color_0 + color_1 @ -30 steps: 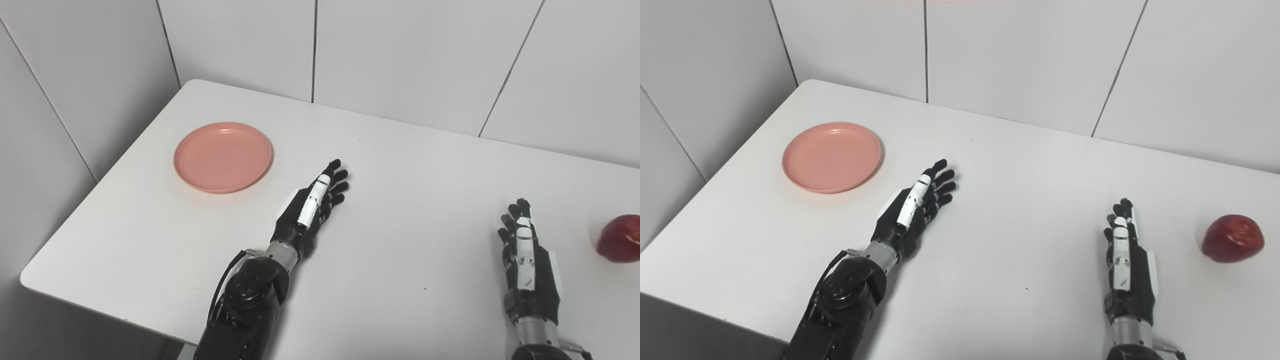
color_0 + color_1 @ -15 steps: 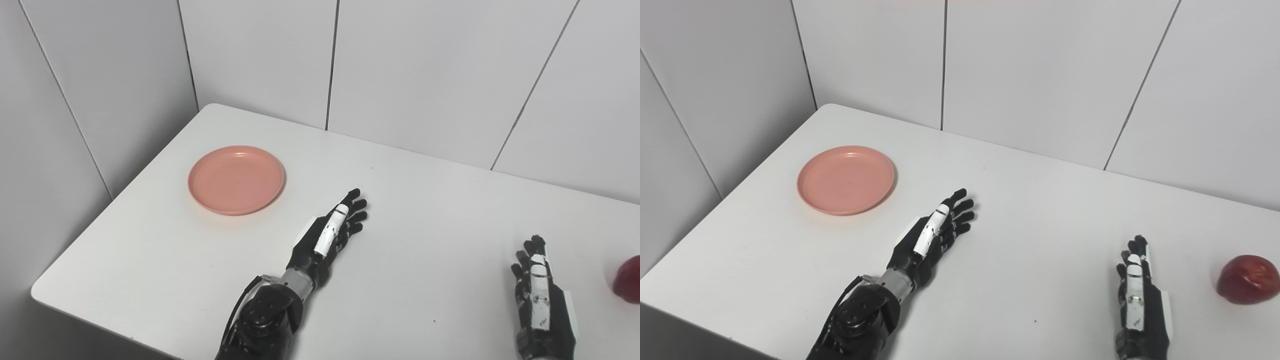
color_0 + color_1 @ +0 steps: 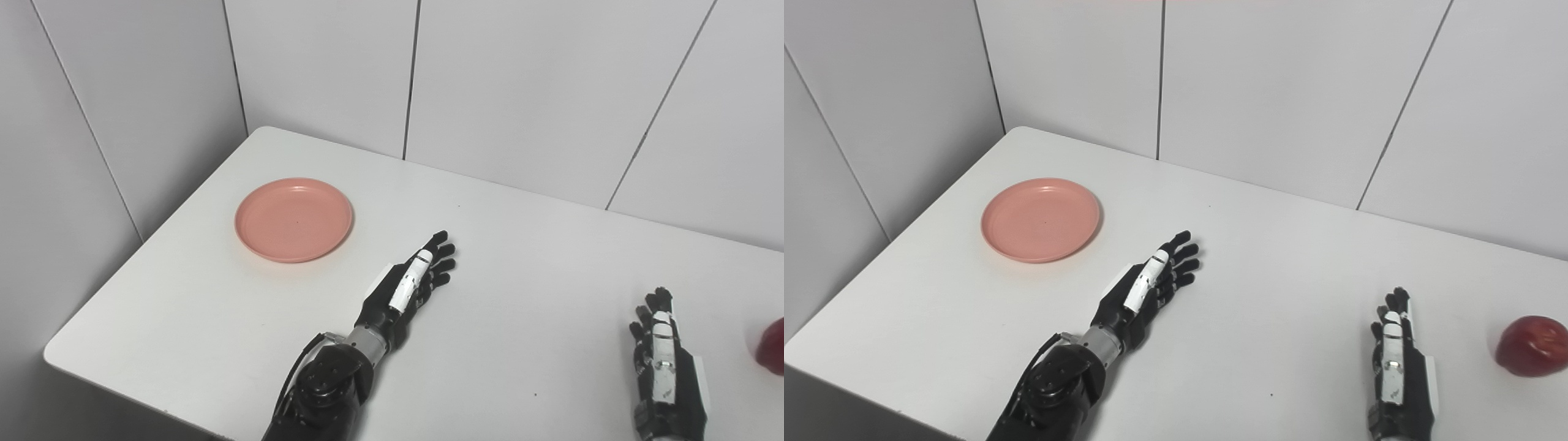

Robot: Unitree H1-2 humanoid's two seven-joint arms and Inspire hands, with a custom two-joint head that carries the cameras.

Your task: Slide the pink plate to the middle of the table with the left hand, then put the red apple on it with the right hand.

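Half the red apple point(image 3: 773, 345) seemingly cropped rightward.

The plate point(image 3: 294, 219) lies near the table's point(image 3: 184, 318) far left corner. Left hand point(image 3: 407, 288), fingers spread, rests mid-table; right hand point(image 3: 664, 373) near the front edge; apple point(image 3: 773, 352) at right.

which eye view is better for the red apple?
Right eye view: the red apple sits whole on the table, beyond the right hand. In the left eye view only a sliver shows at the right edge.
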